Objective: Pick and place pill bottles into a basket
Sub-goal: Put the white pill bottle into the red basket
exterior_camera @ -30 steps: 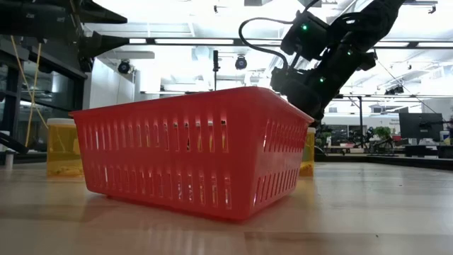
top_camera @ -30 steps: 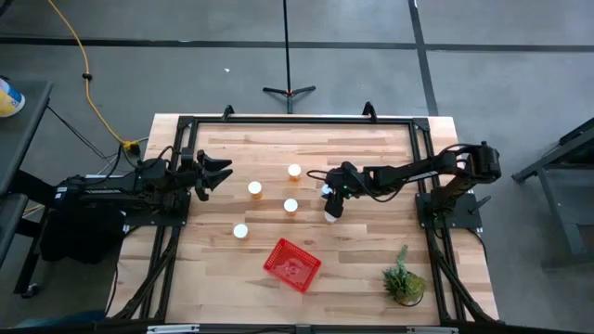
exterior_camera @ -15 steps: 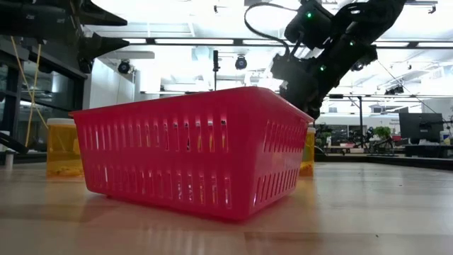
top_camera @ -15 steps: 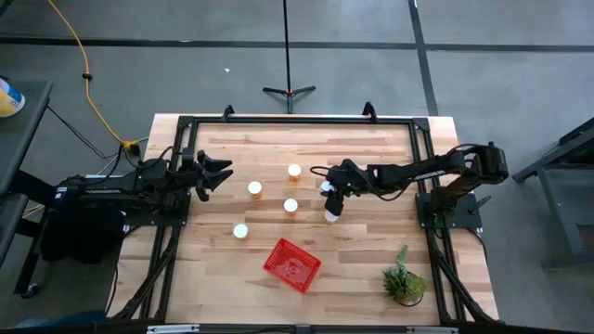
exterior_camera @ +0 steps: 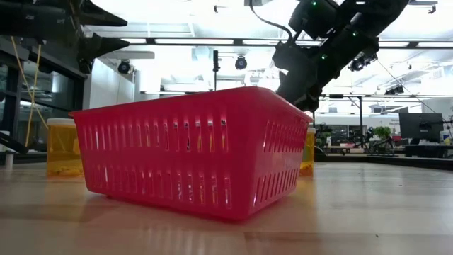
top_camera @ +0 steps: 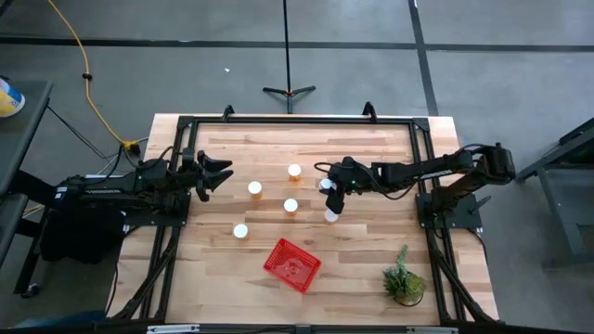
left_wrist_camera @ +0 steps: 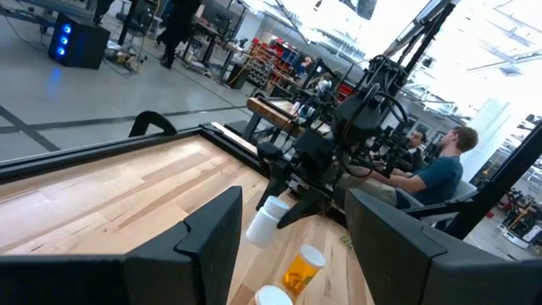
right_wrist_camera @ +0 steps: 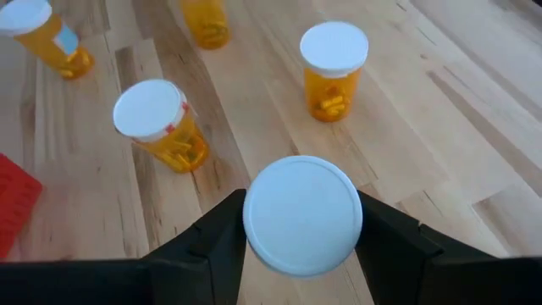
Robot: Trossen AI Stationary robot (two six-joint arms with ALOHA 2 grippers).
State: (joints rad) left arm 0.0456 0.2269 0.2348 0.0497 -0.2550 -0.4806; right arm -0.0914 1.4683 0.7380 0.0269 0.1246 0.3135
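My right gripper (top_camera: 327,188) is right of the table's middle, shut on a pill bottle (top_camera: 325,184). The bottle's round white cap (right_wrist_camera: 302,224) fills the gap between the fingers in the right wrist view. Several other bottles stand upright on the table: one just near of the gripper (top_camera: 331,215), and others to its left (top_camera: 290,205), (top_camera: 294,171), (top_camera: 254,188). The red mesh basket (top_camera: 292,264) sits near the front edge; it also shows in the low view (exterior_camera: 191,159). My left gripper (top_camera: 221,174) is open and empty, raised over the table's left side. My right gripper pinches the bottle between its two fingers (right_wrist_camera: 222,246), one on each side just below the cap. The cap hides the place of contact on the body. The fingers slant down from the table's right. The bottle is lifted off the table, its cap toward the wrist.
A small green potted plant (top_camera: 404,280) stands at the near right corner. A dark frame (top_camera: 297,121) runs around the table's edges. Bare wood lies between the held bottle and the basket.
My right gripper has gone up and a little toward the far edge, still shut on the bottle, which has risen with it. The other bottles and the basket have stayed where they were.
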